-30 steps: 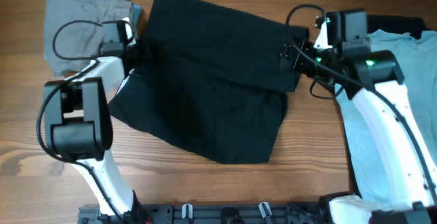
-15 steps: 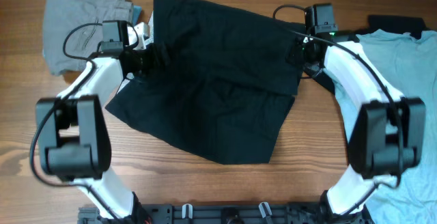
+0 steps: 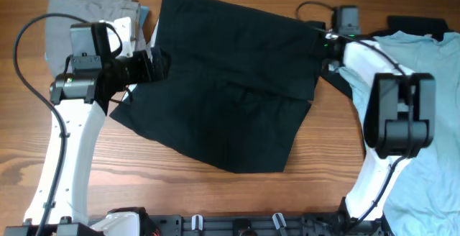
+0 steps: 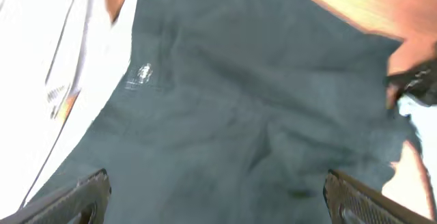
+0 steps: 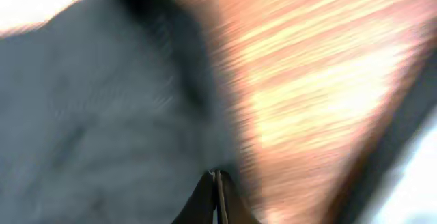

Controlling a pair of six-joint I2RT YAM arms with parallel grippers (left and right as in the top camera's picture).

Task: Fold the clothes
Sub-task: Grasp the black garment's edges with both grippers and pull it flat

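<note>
The black shorts (image 3: 223, 92) lie spread across the middle of the table, partly folded over themselves. My left gripper (image 3: 159, 65) hovers at their left edge, open, with nothing between its fingers. In the left wrist view both fingertips (image 4: 87, 188) stand wide apart over dark fabric (image 4: 239, 115). My right gripper (image 3: 325, 47) is at the shorts' right edge. Its tips (image 5: 216, 176) are pinched together on the hem of the black cloth (image 5: 102, 115); that view is blurred. The grey shorts (image 3: 79, 13) lie at the back left and the pale blue T-shirt (image 3: 424, 85) at the right.
A dark garment (image 3: 420, 24) pokes out behind the T-shirt at the back right. Bare wood table (image 3: 180, 185) runs along the front, with a black rail (image 3: 237, 225) at its near edge. Cables loop over both arms.
My left gripper opened and let go of the shorts' left edge, and the arm rose. My right gripper shut at the shorts' right edge and its wrist turned.
</note>
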